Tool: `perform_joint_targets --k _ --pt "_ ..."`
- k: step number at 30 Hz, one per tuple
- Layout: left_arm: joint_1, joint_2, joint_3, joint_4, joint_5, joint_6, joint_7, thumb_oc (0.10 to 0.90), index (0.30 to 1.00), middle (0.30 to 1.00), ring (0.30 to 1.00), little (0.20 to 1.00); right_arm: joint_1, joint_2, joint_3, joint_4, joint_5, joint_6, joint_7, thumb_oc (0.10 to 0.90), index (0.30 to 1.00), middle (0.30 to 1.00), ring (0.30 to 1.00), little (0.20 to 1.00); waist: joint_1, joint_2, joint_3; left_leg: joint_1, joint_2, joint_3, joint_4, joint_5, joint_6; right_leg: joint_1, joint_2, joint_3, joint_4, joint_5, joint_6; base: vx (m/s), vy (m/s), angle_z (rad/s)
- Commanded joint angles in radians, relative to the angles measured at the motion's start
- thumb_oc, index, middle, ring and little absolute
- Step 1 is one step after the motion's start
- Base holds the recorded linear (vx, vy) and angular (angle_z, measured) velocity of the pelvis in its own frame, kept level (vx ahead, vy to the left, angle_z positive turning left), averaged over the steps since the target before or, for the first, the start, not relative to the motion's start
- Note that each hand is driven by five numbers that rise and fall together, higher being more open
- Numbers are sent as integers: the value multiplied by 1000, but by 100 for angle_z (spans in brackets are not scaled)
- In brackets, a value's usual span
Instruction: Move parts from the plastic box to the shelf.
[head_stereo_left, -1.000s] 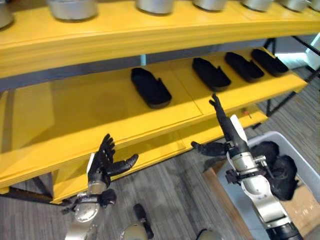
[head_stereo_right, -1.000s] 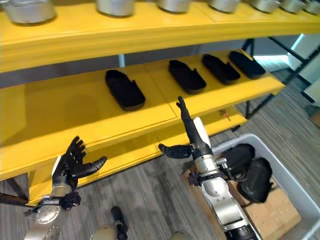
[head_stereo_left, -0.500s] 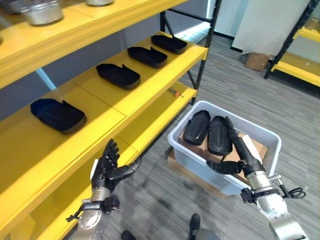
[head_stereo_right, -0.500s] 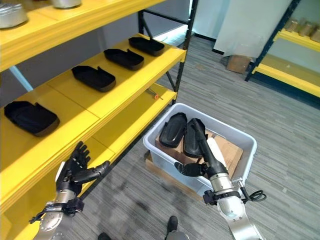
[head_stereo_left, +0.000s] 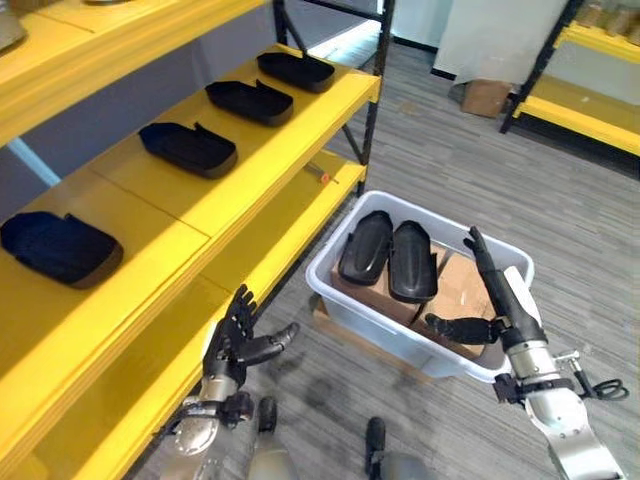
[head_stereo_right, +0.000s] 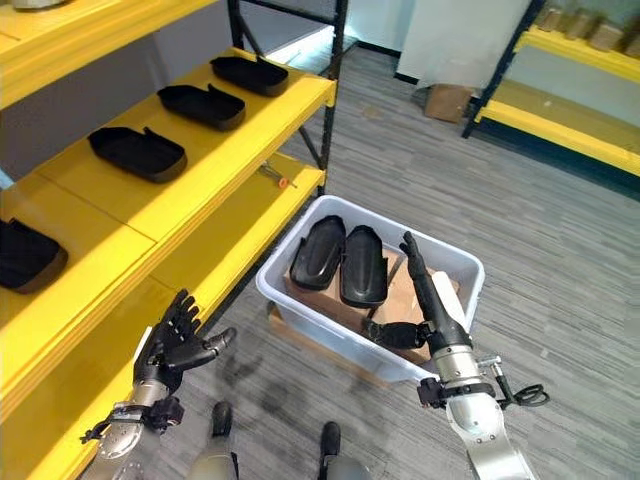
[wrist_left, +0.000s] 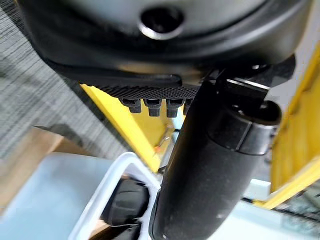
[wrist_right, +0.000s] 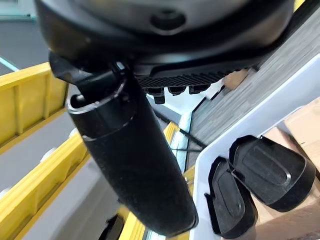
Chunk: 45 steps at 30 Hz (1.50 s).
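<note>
Hovered right hand (head_stereo_left: 500, 305), fingers straight and apart, above pale plastic box (head_stereo_left: 352, 305) holding two black moulded parts (head_stereo_left: 387, 255); left hand (head_stereo_left: 237, 340) likewise spread beside yellow metal shelf (head_stereo_left: 215, 195).

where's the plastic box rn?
On the floor at the robot's right in the left eye view: the plastic box sits beside the yellow shelf, holding two black parts, with the open right hand over it.

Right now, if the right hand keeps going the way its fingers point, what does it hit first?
Probably nothing soon: the open right hand hovers over the plastic box, pointing up past the far rim toward bare floor. Depth unclear.
</note>
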Motion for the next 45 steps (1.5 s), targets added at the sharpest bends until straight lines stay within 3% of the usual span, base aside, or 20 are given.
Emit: perform_joint_targets --k 1,4,7,12,14,15,16,18,20,22,24,26,27,28,34,36,37,45 --pt "-48 49 43 -148 9 -102 -15 900 1000 1000 1000 1000 -72 -10 -33 -78 14 -96 -1 900 1000 1000 1000 1000 4 -26 -35 8 14 50 -3 124 -21 159 -31 13 5 -106 105 196 247 -121" --pt "-54 54 39 -145 10 -102 -16 900 1000 1000 1000 1000 -63 -5 -35 -82 15 -93 7 900 1000 1000 1000 1000 1 -30 -42 17 2 74 8 105 -12 163 -52 23 2 -103 115 123 157 -61" --pt "-67 83 36 -157 12 -107 -8 900 1000 1000 1000 1000 -65 15 -14 -81 7 -81 14 900 1000 1000 1000 1000 -11 -43 -57 18 -37 141 57 44 20 151 -116 38 -10 -73 152 141 241 -13" --pt "-78 101 50 -162 14 -110 18 900 1000 1000 1000 1000 -95 20 15 -80 -15 -70 15 900 1000 1000 1000 1000 -6 -52 -61 -3 -67 180 108 -9 43 115 -159 50 -11 -39 184 48 152 -24" --pt "-88 108 52 -158 22 -109 32 900 1000 1000 1000 1000 -122 23 39 -81 -26 -66 15 900 1000 1000 1000 1000 -2 -58 -50 -11 -85 191 134 -42 66 79 -178 54 17 -18 198 43 192 -33" --pt "-102 112 52 -154 27 -106 38 900 1000 1000 1000 1000 -145 25 55 -84 -37 -66 13 900 1000 1000 1000 1000 3 -54 -39 2 -96 201 135 -66 82 41 -185 38 93 -10 207 19 120 -25" --pt "-104 112 53 -153 27 -106 38 900 1000 1000 1000 1000 -147 25 56 -83 -37 -66 13 900 1000 1000 1000 1000 5 -54 -42 -2 -96 205 132 -60 83 32 -184 43 94 -6 206 19 120 -32" --pt "-119 117 52 -153 37 -106 47 900 1000 1000 1000 1000 -187 24 86 -84 -54 -62 11 900 1000 1000 1000 1000 17 -53 -22 17 -102 236 127 -78 88 -19 -232 -41 143 75 207 -5 48 -46" --pt "-138 122 46 -156 33 -112 50 900 1000 1000 1000 1000 -237 20 119 -77 -58 -57 5 900 1000 1000 1000 1000 7 -51 1 45 -102 250 115 -105 73 -62 -273 -86 88 137 221 65 -30 -55" --pt "-155 130 54 -152 29 -121 62 900 1000 1000 1000 1000 -288 6 145 -73 -77 -51 -4 900 1000 1000 1000 1000 6 -49 32 50 -72 272 134 -115 58 -125 -311 -119 26 183 231 39 -118 -52" --pt "-162 127 58 -145 29 -121 68 900 1000 1000 1000 1000 -301 2 149 -73 -89 -45 -10 900 1000 1000 1000 1000 7 -48 45 49 -49 279 163 -132 47 -129 -320 -147 5 185 232 22 -142 -43" --pt "-168 114 53 -141 28 -119 67 900 1000 1000 1000 1000 -286 -13 134 -91 -107 -39 -9 900 1000 1000 1000 1000 1 -63 59 34 -38 274 198 -128 39 -117 -337 -178 6 185 222 31 -198 -4" --pt "-177 113 47 -135 35 -118 65 900 1000 1000 1000 1000 -291 -26 130 -85 -118 -36 -11 900 1000 1000 1000 1000 -1 -72 60 27 -40 272 206 -126 31 -117 -340 -187 15 188 222 123 -369 48" --pt "-181 106 41 -143 24 -117 53 900 1000 1000 1000 1000 -322 -81 122 -67 -157 -26 -27 900 1000 1000 1000 1000 2 -63 64 -4 4 253 234 -116 -9 -114 -322 -231 23 171 218 82 -334 63" --pt "-169 124 48 -182 6 -113 36 900 1000 1000 1000 1000 -500 -225 172 5 -253 11 -38 900 1000 1000 1000 1000 15 -34 94 -21 90 246 211 -68 -58 -165 -273 -262 87 111 198 34 -255 5" --pt "-172 127 48 -184 -2 -114 35 900 1000 1000 1000 1000 -538 -243 189 25 -260 15 -50 900 1000 1000 1000 1000 19 -29 100 -24 98 249 199 -56 -62 -177 -264 -259 93 103 194 7 -188 -14" --pt "-177 136 30 -191 -12 -112 32 900 1000 1000 1000 1000 -650 -315 254 74 -324 38 -59 900 1000 1000 1000 1000 30 -24 119 -14 122 255 138 -14 -77 -210 -233 -263 105 87 185 14 -234 -10" --pt "-178 146 31 -212 -4 -106 23 900 1000 1000 1000 1000 -864 -418 361 159 -434 62 -67 900 1000 1000 1000 1000 46 -9 134 -9 152 272 30 80 -101 -288 -194 -258 114 82 181 23 -115 -6"
